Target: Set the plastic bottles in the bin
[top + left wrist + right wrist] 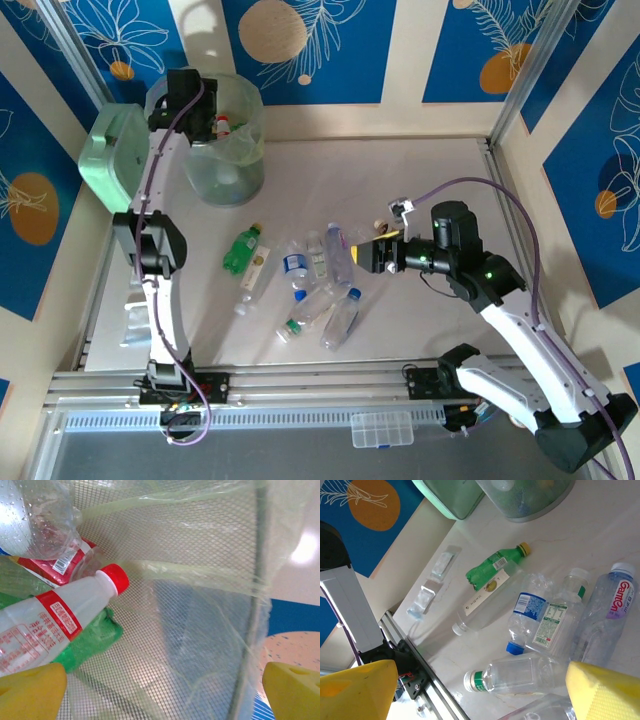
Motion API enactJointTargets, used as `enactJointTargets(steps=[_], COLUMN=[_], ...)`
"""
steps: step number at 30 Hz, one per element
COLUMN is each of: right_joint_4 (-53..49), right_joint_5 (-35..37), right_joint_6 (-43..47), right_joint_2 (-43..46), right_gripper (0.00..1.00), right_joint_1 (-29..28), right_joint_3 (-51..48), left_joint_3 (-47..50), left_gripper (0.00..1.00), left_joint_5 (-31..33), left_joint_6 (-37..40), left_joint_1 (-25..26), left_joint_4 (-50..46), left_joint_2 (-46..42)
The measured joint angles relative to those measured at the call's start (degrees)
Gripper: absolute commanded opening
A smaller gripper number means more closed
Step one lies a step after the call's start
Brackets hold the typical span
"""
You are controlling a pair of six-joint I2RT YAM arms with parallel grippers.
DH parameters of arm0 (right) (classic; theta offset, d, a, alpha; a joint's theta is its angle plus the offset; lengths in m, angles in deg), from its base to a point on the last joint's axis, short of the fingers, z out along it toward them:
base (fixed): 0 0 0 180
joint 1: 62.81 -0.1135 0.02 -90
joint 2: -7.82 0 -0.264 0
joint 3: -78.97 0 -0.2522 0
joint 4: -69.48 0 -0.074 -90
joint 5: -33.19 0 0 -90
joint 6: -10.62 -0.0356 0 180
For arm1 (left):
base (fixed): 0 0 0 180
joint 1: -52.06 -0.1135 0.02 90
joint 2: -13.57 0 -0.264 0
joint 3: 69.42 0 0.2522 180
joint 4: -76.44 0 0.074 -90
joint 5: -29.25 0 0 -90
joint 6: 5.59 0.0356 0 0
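Top view: bright, even overhead light, with soft, short shadows on the counter point(430, 190). Left wrist: blown-out glare patch at right, behind the bin point(200, 580) mesh; near yellow fingers point(30, 692) blurred. Right wrist: counter washed pale, bottles point(547, 622) sharp with small highlights, fingers out of focus.

Pale table point(420, 180), scattered plastic bottles point(338, 255), bin point(225, 175) far left
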Motion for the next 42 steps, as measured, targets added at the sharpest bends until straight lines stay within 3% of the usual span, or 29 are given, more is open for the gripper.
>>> enactJointTargets(steps=[8,12,15,17,19,23,31,37,42], right_joint_4=[-1.79,-2.64,-2.99,-3.41,-3.87,-4.87,-6.6,-8.11,-10.34], right_joint_5=[0.15,0.28,0.46,0.55,0.96,2.14,3.06,5.05,10.64], right_joint_6=[0.04,0.02,0.02,0.02,0.02,-0.02,-0.26,-1.27,-3.65], right_joint_2=[2.21,3.8,4.7,5.01,5.29,5.97,8.17,8.11,6.43], right_gripper=[0.87,0.88,0.87,0.87,0.86,0.85,0.83,0.8,0.79], right_joint_1=[-0.02,-0.02,-0.02,-0.02,-0.02,-0.04,-0.15,-0.5,-0.72], right_joint_3=[0.92,1.22,1.22,1.22,1.22,1.22,1.2,0.72,-1.22], left_joint_3=[-1.68,-3.34,-2.58,4.04,16.96,44.19,49.55,56.04,57.68], left_gripper=[1.0,1.0,1.0,1.0,1.0,1.0,0.96,0.96,0.93], left_joint_5=[-0.94,5.09,13.68,20.02,23.87,24.74,18.05,5.95,-4.42], left_joint_6=[3.21,11.45,17.84,23.12,29.35,42.45,52.59,54.82,59.04], left_joint_1=[-0.04,1.57,5.4,10.51,16.65,27.69,32.37,36.74,43.15], left_joint_4=[-4.81,-11.85,-16.46,-15.21,-8.72,7.78,8.98,1.88,-3.93], left_joint_2=[-2.78,-6.16,-11.45,-18.53,-28.37,-48.0,-52.3,-50.95,-43.54])
